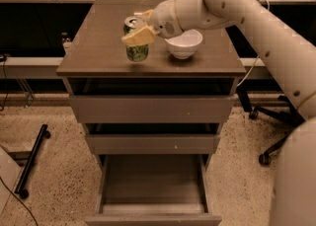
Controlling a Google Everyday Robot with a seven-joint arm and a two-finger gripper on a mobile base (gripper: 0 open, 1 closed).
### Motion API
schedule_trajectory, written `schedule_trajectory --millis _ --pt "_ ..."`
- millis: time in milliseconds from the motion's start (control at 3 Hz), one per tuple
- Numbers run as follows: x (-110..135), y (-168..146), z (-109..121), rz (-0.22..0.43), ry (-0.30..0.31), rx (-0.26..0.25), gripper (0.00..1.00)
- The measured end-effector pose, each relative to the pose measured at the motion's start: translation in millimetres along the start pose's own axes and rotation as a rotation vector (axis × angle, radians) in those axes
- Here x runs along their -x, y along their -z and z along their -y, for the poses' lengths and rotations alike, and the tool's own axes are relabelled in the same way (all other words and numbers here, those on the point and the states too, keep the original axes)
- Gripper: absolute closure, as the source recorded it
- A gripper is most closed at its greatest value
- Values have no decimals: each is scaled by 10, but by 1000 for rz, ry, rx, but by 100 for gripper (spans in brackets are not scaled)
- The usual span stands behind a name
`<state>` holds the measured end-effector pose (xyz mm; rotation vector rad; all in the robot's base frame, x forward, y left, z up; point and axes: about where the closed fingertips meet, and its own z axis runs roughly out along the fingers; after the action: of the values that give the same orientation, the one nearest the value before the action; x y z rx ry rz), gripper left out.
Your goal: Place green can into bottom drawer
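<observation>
The green can (137, 51) is held just above the cabinet top (98, 47), left of centre, with its silver top showing. My gripper (138, 25) reaches in from the right, with one yellowish finger (139, 36) across the can's front and the other behind it. The jaws are shut on the can. It is upright, just above the top's surface. The bottom drawer (153, 183) is pulled open below, and its flat grey floor is bare.
A white bowl (183, 44) sits just right of the can, under my wrist. The two upper drawers (150, 109) are slightly open. An office chair base (274, 131) is on the right and a black bar (30, 160) lies on the floor at left.
</observation>
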<state>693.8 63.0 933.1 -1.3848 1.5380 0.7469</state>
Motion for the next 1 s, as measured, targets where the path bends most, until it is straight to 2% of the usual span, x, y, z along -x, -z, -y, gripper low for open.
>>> schedule_trajectory --millis 333,667,1000 --pt "-63 254 -327 32 64 -14 100" --pt "-252 450 -744 66 94 -11 100" --pt "-596 584 -1164 80 66 -6 100"
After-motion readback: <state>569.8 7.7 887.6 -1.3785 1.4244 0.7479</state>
